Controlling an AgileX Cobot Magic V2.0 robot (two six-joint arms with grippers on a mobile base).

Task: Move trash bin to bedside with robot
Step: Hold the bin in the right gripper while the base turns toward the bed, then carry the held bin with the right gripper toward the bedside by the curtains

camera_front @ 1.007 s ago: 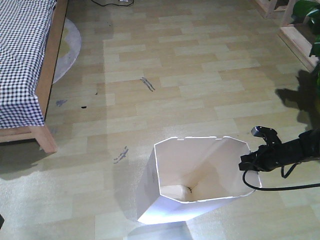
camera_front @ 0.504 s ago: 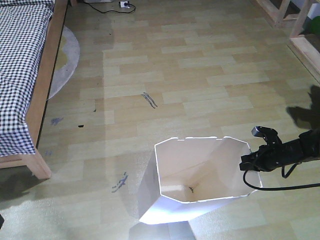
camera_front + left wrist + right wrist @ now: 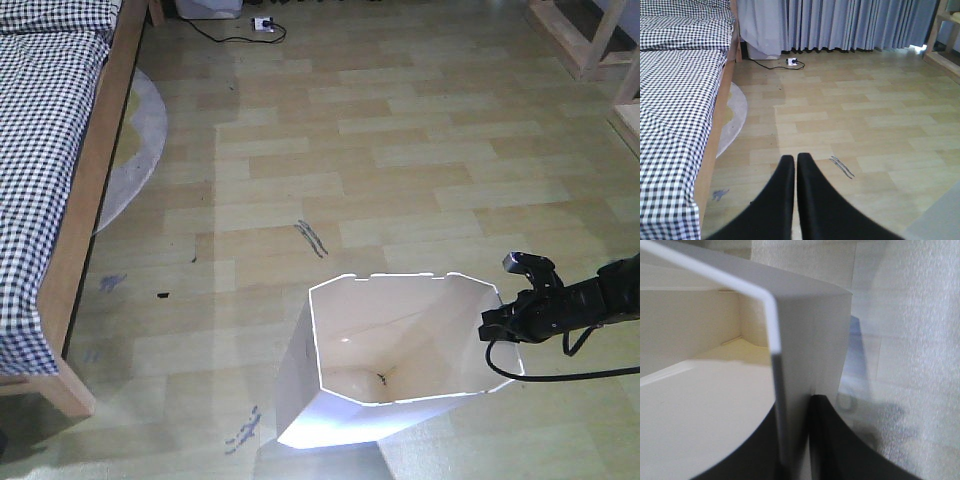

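We see the trash bin [image 3: 400,330] held up off the floor [image 3: 400,150], its long axis roughly vertical and its mouth facing up, well apart from the bed [image 3: 50,150]. Our right gripper [image 3: 490,325] pinches its rim wall (one finger inside, one outside). Our left gripper [image 3: 796,162] hangs with its fingers pressed together.

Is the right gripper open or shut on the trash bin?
Shut on the trash bin: the right wrist view shows the right gripper with one finger inside and one outside the thin wall, pinching it.
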